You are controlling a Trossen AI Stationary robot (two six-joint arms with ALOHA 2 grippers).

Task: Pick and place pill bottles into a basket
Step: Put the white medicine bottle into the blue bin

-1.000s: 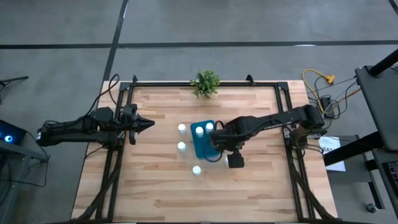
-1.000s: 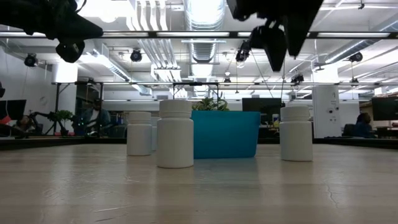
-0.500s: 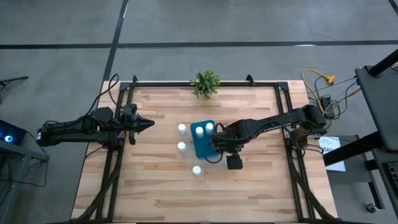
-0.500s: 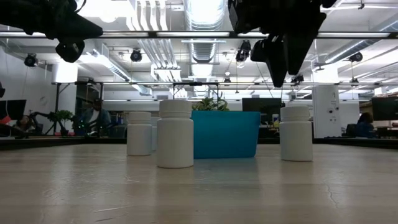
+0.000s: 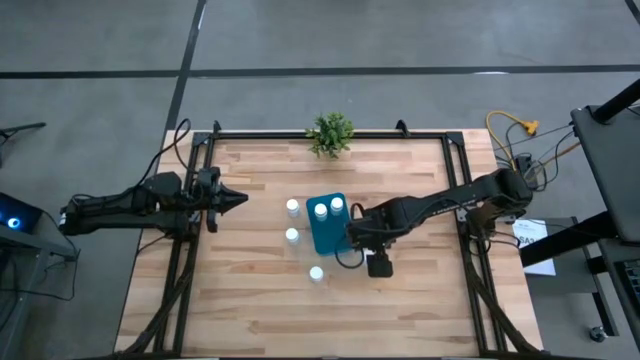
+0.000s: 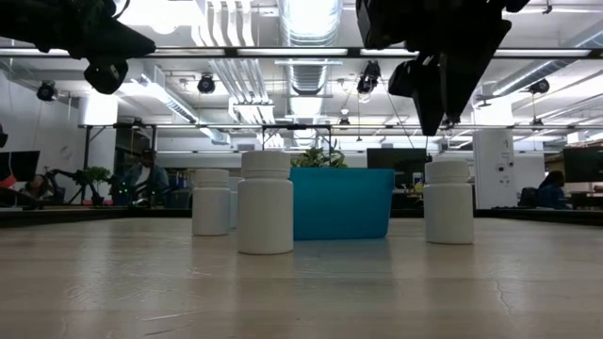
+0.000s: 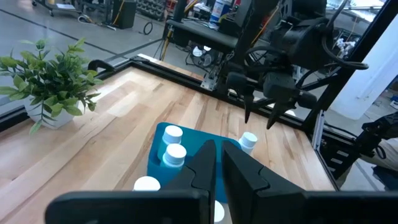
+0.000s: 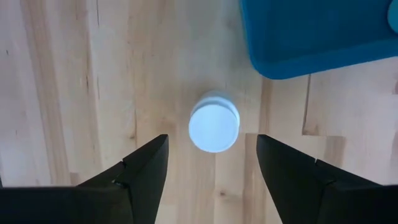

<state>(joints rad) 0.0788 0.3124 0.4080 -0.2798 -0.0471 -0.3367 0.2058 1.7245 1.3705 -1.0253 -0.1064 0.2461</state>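
The teal basket [image 5: 327, 232] stands mid-table with two white pill bottles [image 5: 320, 210] [image 5: 337, 204] upright in it. Three more bottles stand on the wood at its left and near side [image 5: 292, 207] [image 5: 292, 235] [image 5: 316, 273]. Another bottle [image 8: 213, 127] stands upright just off the basket's near right corner. My right gripper [image 8: 210, 144] [image 7: 259, 119] hangs open above this bottle, pointing down, its fingers clear of it on either side. My left gripper [image 5: 240, 199] waits shut over the table's left part.
A small green potted plant [image 5: 331, 133] stands at the far edge. A black frame rail [image 5: 455, 165] runs around the table. Bare wood lies to the right of the basket and along the near edge.
My right gripper has come down and a little toward the table's near edge, arriving over the bottle beside the basket. The bottles and the basket have not moved.
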